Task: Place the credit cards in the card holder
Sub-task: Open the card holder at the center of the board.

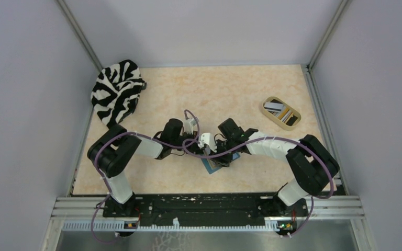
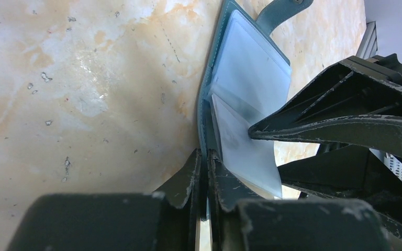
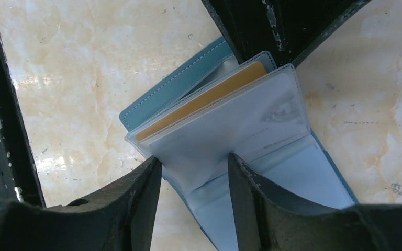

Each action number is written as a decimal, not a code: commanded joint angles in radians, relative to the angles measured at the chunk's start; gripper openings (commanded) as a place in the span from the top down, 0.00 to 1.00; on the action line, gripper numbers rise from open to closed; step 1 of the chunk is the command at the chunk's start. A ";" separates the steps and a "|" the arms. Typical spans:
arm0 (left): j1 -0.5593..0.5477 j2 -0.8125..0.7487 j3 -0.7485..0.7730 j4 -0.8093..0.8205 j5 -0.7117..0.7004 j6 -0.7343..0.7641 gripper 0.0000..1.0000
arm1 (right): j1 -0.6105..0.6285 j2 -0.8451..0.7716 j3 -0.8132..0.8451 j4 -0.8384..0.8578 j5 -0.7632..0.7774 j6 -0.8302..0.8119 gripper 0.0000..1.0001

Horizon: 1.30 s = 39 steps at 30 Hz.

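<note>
The teal card holder [image 3: 178,83] lies open on the marble table, its pale blue plastic sleeves fanned out. A tan-orange credit card [image 3: 204,99] sits in one sleeve pocket. My left gripper [image 2: 205,154] is shut on the edge of the holder's teal cover [image 2: 205,104], holding it up. My right gripper [image 3: 193,164] is open, its fingers on either side of a corner of a clear sleeve [image 3: 230,125] without pinching it. In the top view both grippers meet over the card holder [image 1: 209,167]. Other credit cards [image 1: 276,107] lie in the beige tray.
The beige oval tray [image 1: 266,108] stands at the right rear of the table. A zebra-striped cloth [image 1: 116,90] is bunched in the left rear corner. Grey walls close in three sides. The right gripper's fingers [image 2: 345,125] cross the left wrist view.
</note>
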 commanded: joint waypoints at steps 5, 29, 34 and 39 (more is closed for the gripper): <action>-0.003 0.011 -0.013 0.031 0.033 -0.001 0.88 | 0.005 0.009 0.069 0.019 0.041 0.023 0.48; 0.020 -0.165 -0.175 0.125 -0.067 -0.063 0.63 | -0.053 -0.004 0.083 0.013 0.050 0.072 0.45; 0.020 -0.213 -0.206 0.148 -0.062 -0.082 0.73 | -0.056 -0.004 0.083 0.014 0.051 0.071 0.46; 0.020 -0.175 -0.165 0.185 0.007 -0.096 0.81 | -0.061 -0.005 0.085 0.011 0.051 0.072 0.46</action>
